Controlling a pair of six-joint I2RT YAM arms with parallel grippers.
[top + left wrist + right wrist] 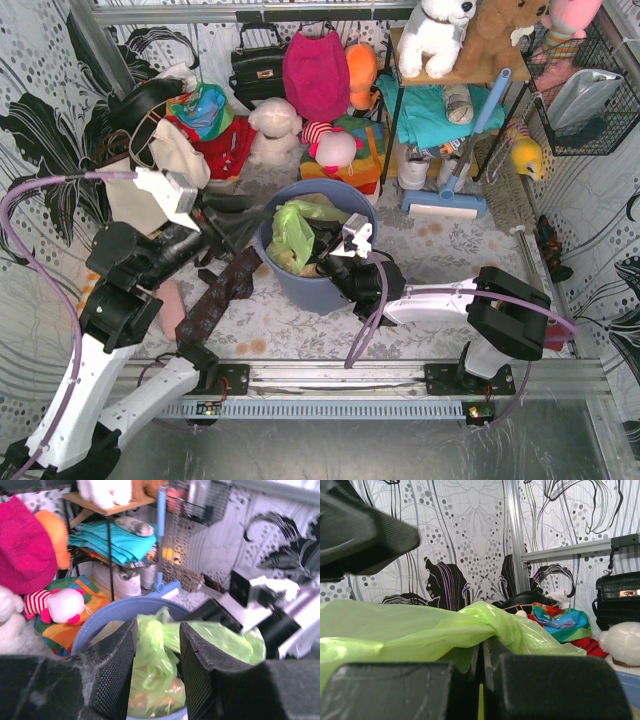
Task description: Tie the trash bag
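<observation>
- the trash bag (293, 232) sits inside the blue-grey bin (300, 292) in the middle of the table; its lime-green plastic pokes up over the rim on the left side, with some brownish stuff showing through lower down
- left gripper (157, 647) is at the bin's left edge, jaws clearly apart; in its wrist view the green plastic shows in the gap between the two black fingers (117, 670), but neither one looks pressed onto it, so nothing is gripped there
- right gripper (482, 652) comes in from the near right side of the bin; jaws are squeezed right together, and a thin sliver of green shows in the seam between them, so it looks clamped on a fold of the bag
- from the right wrist camera the plastic stretches sideways across the view and bunches into a twisted lump just above the fingertips; can't tell if that's a proper knot or only a twist
- background clutter: pink bag (315, 75), black handbag (258, 65), white plush toy (275, 128), all well behind the bin
</observation>
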